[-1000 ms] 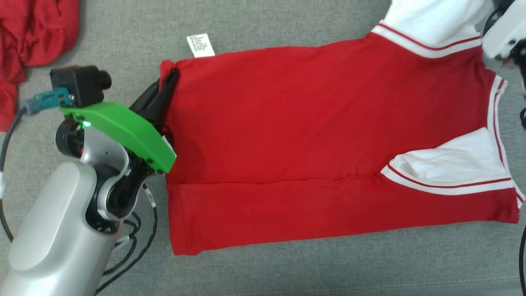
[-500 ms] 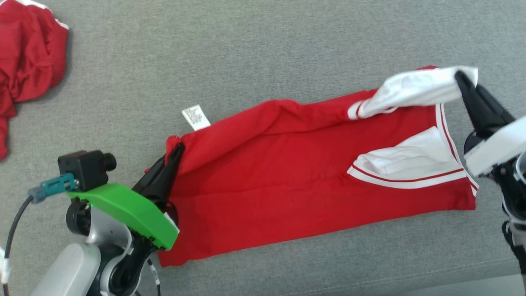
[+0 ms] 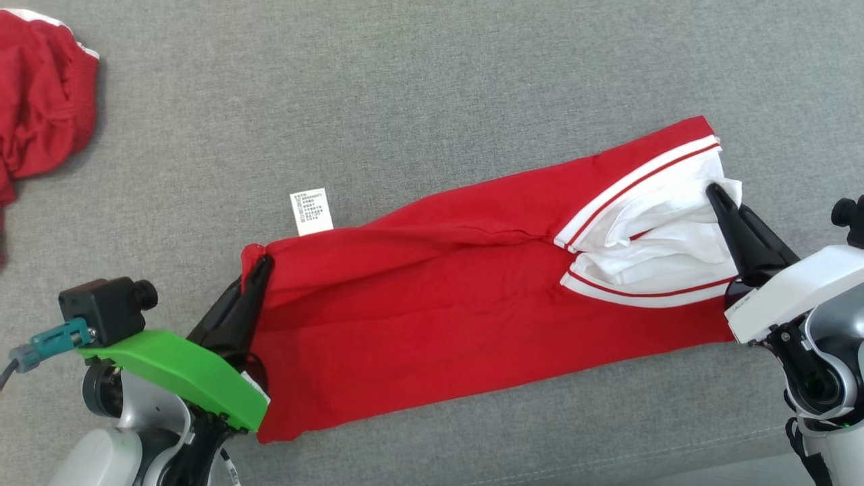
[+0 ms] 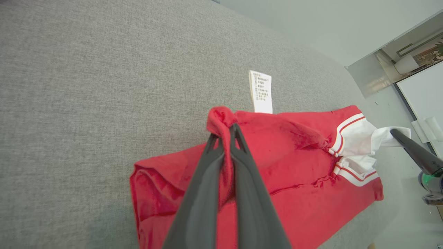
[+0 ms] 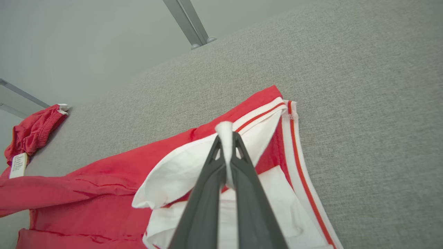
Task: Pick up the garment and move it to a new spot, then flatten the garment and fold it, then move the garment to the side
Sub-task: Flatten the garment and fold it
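Now, on the head view, the red garment (image 3: 439, 304) lies lengthwise across the grey fabric worktop (image 3: 405, 88), and it is narrower than half a second ago. The white sleeve that was held up past its far edge has come down onto the other white sleeve. The left gripper (image 3: 262, 262) is pressed together on the red hem corner, and the right gripper (image 3: 714, 192) is pinching the upper sleeve. I count two grippers, two white sleeves, one white care label (image 3: 311, 211) sticking out at the far edge, and a second red garment (image 3: 40, 115) bunched at the far left, well apart.

On the left wrist view, the two dark fingers (image 4: 204, 180) meet with a pinch of red cloth between them, and the label lies flat just beyond. The other arm's gripper (image 4: 394, 132) holds white cloth at the right. Past the worktop's edge I see pale floor and wall.

On the right wrist view, the fingers (image 5: 252, 193) clamp a fold of white sleeve. Beyond the worktop there are a pale wall and two grey metal bars (image 5: 187, 20).
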Controlling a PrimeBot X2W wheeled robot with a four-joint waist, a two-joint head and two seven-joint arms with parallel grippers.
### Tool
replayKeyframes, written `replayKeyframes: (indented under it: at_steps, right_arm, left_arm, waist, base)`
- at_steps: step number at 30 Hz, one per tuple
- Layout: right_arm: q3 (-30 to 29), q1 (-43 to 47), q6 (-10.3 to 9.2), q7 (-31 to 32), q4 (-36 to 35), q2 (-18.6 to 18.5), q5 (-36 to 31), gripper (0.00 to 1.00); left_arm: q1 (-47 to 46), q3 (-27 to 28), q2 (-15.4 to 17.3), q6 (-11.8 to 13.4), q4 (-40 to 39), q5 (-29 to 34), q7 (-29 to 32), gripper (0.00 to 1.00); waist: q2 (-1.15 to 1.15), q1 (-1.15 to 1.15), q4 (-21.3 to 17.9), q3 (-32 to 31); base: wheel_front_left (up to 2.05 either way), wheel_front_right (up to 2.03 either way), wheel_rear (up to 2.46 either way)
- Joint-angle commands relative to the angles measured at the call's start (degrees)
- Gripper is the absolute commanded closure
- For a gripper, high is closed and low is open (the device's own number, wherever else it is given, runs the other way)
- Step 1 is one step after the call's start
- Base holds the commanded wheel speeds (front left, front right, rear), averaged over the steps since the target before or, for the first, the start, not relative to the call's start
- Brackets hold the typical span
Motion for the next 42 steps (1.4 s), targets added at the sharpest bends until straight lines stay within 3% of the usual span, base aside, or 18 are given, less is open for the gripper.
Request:
replayKeyframes:
  at_steps: [1,20,21,22,23,24,25,27,28,31,34,38,42]
  right_arm:
    - [0.0,1.0,0.0,-0.6,0.2,0.2,0.3,1.0]
    - [1.1,3.3,0.0,2.2,0.6,-0.4,1.5,1.0]
    - [1.2,3.2,0.0,2.5,1.0,-0.5,1.3,0.91]
    - [1.5,3.3,0.01,3.1,1.5,-0.8,1.3,0.69]
    - [1.5,3.4,0.0,3.5,1.8,-1.1,1.0,0.61]
    - [1.3,3.6,0.01,3.8,2.3,-1.5,0.6,0.0]
    - [1.0,3.9,0.0,4.4,3.0,-1.5,0.6,0.0]
    - [0.7,4.3,0.0,5.7,4.0,-2.3,0.0,0.0]
    - [0.3,4.4,0.0,6.7,4.6,-2.8,-0.4,0.0]
    - [-1.2,3.4,0.0,8.2,4.4,-3.4,-0.2,0.0]
    - [-4.1,1.2,0.0,8.8,4.3,-3.5,-0.9,0.0]
    - [-7.2,-2.5,0.0,9.6,7.2,-2.3,-3.8,0.0]
    - [-6.0,-5.8,0.01,11.3,11.7,-0.8,-6.5,0.0]
  left_arm:
    - [1.0,0.1,0.4,-0.4,-0.2,0.1,-0.1,1.0]
    - [3.4,-0.3,3.6,-1.2,1.1,2.0,-0.5,1.0]
    - [3.8,-0.8,3.7,-1.5,1.4,2.3,-0.6,1.0]
    - [4.4,-1.5,3.8,-1.8,1.8,2.7,-0.6,1.0]
    - [4.9,-1.9,3.9,-2.1,2.2,3.0,-0.8,1.0]
    - [5.2,-2.5,3.9,-2.4,2.9,3.7,-1.2,1.0]
    - [5.4,-3.0,3.9,-2.7,3.3,4.4,-1.6,0.81]
    - [5.7,-4.2,3.9,-3.5,4.5,6.4,-3.1,0.19]
    - [6.2,-5.1,4.1,-3.9,5.4,7.4,-3.6,0.0]
    - [7.3,-7.2,4.5,-4.9,7.1,9.8,-4.6,0.0]
    - [8.5,-6.6,3.9,-3.5,8.6,11.3,-7.7,0.0]
    - [9.5,-1.8,1.5,0.2,9.9,13.3,-17.7,0.0]
    - [8.9,1.7,-1.7,2.7,11.1,17.0,-25.1,0.0]
  waist:
    - [0.0,0.0,0.1,-0.1]
    - [0.0,0.0,-0.8,-0.5]
    - [0.0,0.0,-0.8,-0.5]
    - [0.0,0.0,-0.9,-0.6]
    - [0.0,0.0,-0.9,-0.6]
    - [0.0,0.0,-0.9,-0.8]
    - [0.0,0.0,-0.8,-0.8]
    - [0.0,0.0,-0.8,-1.0]
    - [0.0,0.0,-0.8,-1.2]
    - [0.0,0.0,-1.0,-1.5]
    - [0.0,0.0,-1.2,-1.8]
    - [0.0,0.0,-1.1,-1.9]
    - [0.0,0.0,0.0,-1.8]
  base:
    - [0.0,0.0,0.0]
    - [0.0,0.0,0.0]
    - [0.0,0.0,0.0]
    - [0.0,0.0,0.0]
    - [0.0,0.0,0.0]
    - [0.0,0.0,0.0]
    - [0.0,0.0,0.0]
    - [0.0,0.0,0.0]
    - [0.0,0.0,0.0]
    - [0.0,0.0,0.0]
    - [0.0,0.0,0.0]
    - [0.0,0.0,0.0]
    - [0.0,0.0,0.0]
